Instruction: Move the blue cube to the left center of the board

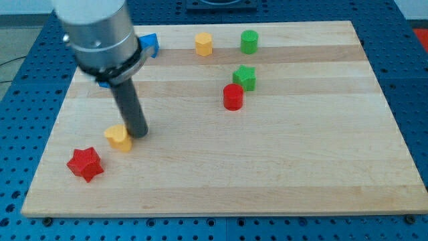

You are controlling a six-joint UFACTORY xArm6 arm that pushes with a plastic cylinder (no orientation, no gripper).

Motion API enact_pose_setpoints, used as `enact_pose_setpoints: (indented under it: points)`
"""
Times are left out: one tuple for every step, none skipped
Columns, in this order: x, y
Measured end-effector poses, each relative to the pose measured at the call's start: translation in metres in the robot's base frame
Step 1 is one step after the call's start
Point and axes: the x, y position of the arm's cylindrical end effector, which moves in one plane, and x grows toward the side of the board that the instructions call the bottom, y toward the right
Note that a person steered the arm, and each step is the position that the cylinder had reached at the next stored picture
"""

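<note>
The blue cube [148, 44] sits near the view's top left of the wooden board [301, 161], partly hidden behind the arm's grey body. Another blue piece [103, 84] peeks out under the arm's left side. My tip [137, 133] rests on the board at the lower left, touching the right side of a yellow block [119, 138]. The tip is well below the blue cube.
A red star-shaped block [85, 163] lies at the lower left. A yellow hexagonal block [203, 44] and a green cylinder [249, 41] sit at the top. A green block [245, 77] touches a red cylinder [233, 97] near the middle.
</note>
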Motion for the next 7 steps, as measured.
enact_pose_setpoints:
  points:
    - [-0.001, -0.025]
    - [-0.044, 0.003]
    - [-0.123, -0.022]
    - [-0.175, -0.003]
    - [-0.201, -0.043]
    - [-0.158, -0.046]
    - [-0.135, -0.046]
